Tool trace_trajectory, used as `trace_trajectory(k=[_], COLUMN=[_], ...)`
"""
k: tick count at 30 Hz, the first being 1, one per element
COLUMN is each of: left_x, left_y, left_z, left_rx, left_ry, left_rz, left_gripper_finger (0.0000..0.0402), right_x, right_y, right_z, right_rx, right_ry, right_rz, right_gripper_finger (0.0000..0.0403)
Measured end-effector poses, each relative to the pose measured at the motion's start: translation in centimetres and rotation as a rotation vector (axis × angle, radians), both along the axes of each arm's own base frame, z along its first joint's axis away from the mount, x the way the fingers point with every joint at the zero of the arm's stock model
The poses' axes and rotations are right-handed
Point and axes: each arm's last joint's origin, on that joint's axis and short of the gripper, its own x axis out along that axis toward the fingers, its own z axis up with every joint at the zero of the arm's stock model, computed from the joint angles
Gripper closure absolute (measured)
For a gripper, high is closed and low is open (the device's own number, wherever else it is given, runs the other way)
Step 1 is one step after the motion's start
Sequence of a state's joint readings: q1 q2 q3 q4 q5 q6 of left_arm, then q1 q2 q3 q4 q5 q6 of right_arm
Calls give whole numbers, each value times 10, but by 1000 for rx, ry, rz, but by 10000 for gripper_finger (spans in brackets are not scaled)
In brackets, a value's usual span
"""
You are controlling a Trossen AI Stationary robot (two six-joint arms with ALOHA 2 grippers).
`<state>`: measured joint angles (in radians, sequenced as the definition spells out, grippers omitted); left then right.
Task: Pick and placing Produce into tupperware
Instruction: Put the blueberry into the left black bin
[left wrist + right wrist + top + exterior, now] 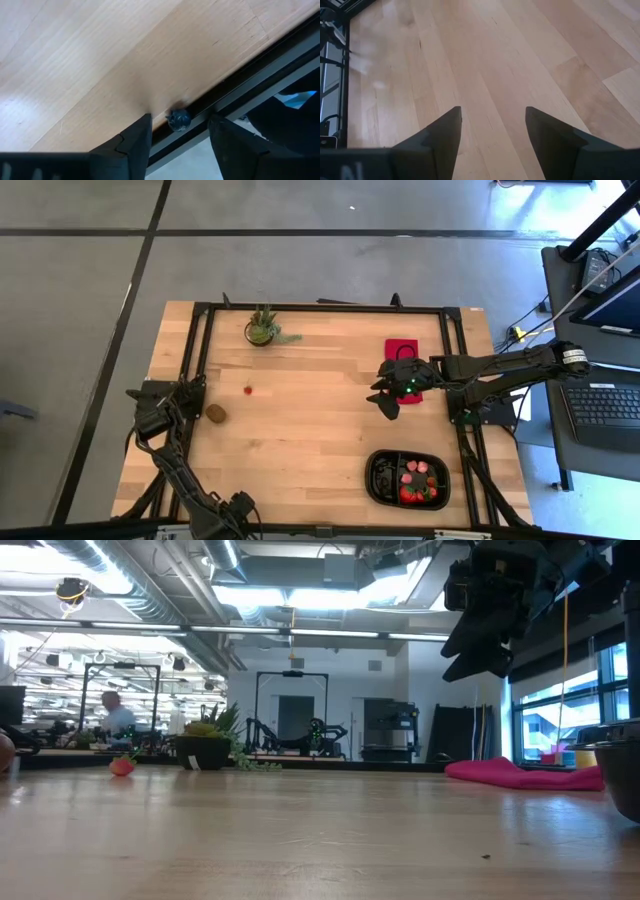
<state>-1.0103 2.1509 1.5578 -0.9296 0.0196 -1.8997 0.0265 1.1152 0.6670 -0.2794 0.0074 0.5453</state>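
Left gripper (pixel 180 145) jaws apart, straddling a dark berry (pixel 178 120) at desk (pixel 320 430) edge: small, round, roll-prone; pinch across its middle. Right gripper (pixel 492 135) apart, empty. Tupperware (pixel 375 480) part-filled.

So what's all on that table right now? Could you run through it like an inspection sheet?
Surface: pale wooden table inside a black frame.
Job's things: black tupperware near the front right, red fruit pieces in it; brown kiwi-like piece and small red fruit lie loose on the left; dark berry at the table's edge by the frame.
Clutter: potted plant at the back; red cloth on the right.
Grippers: left gripper open, its fingers either side of the dark berry; right gripper open, raised above the table beside the cloth, holding nothing.
Cables: a pale cable runs off the right side.
Surroundings: laptop on a side desk; a person far behind.
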Motion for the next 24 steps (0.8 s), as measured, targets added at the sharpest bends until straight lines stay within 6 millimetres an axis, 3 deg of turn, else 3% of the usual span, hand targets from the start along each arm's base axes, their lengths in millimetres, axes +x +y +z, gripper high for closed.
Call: trace_trajectory(k=[24], left_x=[1], left_y=[-1], left_z=[-1], left_rx=[-4], left_ry=[-11], left_rz=[-2], left_gripper_finger=[314], right_x=[0], right_y=[0], right_z=[0], right_rx=[3], right_ry=[0], right_rz=[-2], right_gripper_finger=[181])
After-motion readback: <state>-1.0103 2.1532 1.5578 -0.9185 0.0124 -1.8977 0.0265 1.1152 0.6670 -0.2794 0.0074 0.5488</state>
